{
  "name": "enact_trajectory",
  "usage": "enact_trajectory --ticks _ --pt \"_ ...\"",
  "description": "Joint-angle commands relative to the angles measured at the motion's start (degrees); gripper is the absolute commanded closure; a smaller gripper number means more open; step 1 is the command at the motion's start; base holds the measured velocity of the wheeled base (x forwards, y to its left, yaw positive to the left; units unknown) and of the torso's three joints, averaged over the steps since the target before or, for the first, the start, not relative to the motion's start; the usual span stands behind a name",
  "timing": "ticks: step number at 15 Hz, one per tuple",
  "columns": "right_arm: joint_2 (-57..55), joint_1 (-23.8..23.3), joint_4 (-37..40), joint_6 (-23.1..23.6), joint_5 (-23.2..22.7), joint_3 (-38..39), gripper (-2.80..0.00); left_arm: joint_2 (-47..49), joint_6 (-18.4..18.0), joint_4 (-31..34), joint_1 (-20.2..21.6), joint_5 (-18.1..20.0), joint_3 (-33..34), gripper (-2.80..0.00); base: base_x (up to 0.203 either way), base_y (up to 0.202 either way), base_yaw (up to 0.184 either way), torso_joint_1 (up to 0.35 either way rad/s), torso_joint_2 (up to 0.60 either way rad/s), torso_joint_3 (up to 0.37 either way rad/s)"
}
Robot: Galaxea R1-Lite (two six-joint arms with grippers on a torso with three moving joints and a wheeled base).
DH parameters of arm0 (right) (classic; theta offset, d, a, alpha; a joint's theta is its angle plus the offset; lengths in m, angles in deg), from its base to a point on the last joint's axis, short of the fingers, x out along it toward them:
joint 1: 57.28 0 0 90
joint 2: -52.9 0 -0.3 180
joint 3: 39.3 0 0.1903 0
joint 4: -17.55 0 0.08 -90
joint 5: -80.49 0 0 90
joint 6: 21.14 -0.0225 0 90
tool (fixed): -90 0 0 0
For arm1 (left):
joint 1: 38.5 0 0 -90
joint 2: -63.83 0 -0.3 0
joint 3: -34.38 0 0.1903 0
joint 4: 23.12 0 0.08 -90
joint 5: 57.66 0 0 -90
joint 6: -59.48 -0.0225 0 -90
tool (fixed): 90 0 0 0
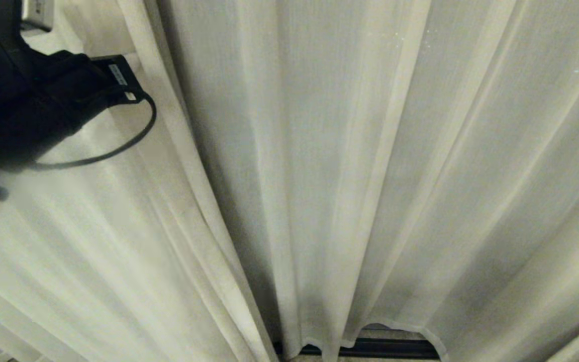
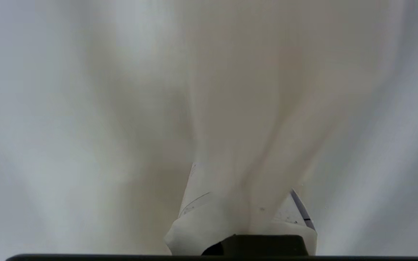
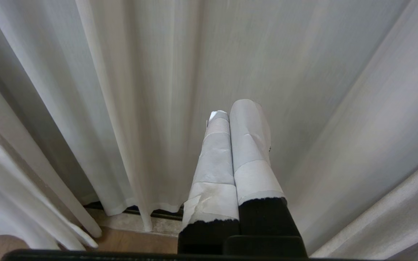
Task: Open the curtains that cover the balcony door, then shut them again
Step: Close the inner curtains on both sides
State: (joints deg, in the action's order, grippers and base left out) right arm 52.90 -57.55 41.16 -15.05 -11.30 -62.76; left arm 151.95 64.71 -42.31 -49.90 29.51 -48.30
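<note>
Curtains (image 1: 319,176) hang drawn across the head view; only a dark strip of door frame (image 1: 385,348) shows under the hems. Left gripper (image 2: 243,214), upper left, clenched on a bunched fold of curtain, fingers mostly buried, apparently the left panel. Right gripper (image 3: 232,119) clenched, empty, pointing at the fabric.

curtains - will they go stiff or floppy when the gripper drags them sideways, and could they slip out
Probably floppy: the curtains hang in soft pleats and bunch up where the left gripper is shut on them. Likely light for their size, since the weave looks thin. Slipping seems possible, as the taped fingers pinch only a small gathered fold. The right gripper is shut, holding nothing.
</note>
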Motion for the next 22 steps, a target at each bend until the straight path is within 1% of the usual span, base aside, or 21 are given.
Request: enact_trajectory --ticks 1,4,12,13,19,22 --pt "-0.09 0.00 0.02 0.06 -0.05 0.01 0.00 -0.63 -0.29 -0.42 3.67 -0.08 0.22 0.00 0.000 0.000 0.000 0.000 0.00 0.000" --pt "-0.09 0.00 0.02 0.06 -0.05 0.01 0.00 -0.67 -0.40 -0.16 5.42 -0.07 0.34 0.00 0.000 0.000 0.000 0.000 0.00 0.000" --pt "-0.09 0.00 0.02 0.06 -0.05 0.01 0.00 -0.67 -0.84 -0.07 5.78 -0.07 0.43 0.00 0.000 0.000 0.000 0.000 0.00 0.000" --pt "-0.09 0.00 0.02 0.06 -0.05 0.01 0.00 -0.59 -0.84 -0.16 5.78 -0.07 0.43 -2.80 0.000 0.000 0.000 0.000 0.00 0.000" --pt "-0.09 0.00 0.02 0.06 -0.05 0.01 0.00 -2.26 -0.84 0.16 5.84 -0.15 0.99 -2.80 0.000 0.000 0.000 0.000 0.00 0.000" --pt "-0.09 0.00 0.02 0.06 -0.05 0.01 0.00 -5.87 -0.84 0.19 7.00 -0.16 4.16 -2.80 0.000 0.000 0.000 0.000 0.00 0.000"
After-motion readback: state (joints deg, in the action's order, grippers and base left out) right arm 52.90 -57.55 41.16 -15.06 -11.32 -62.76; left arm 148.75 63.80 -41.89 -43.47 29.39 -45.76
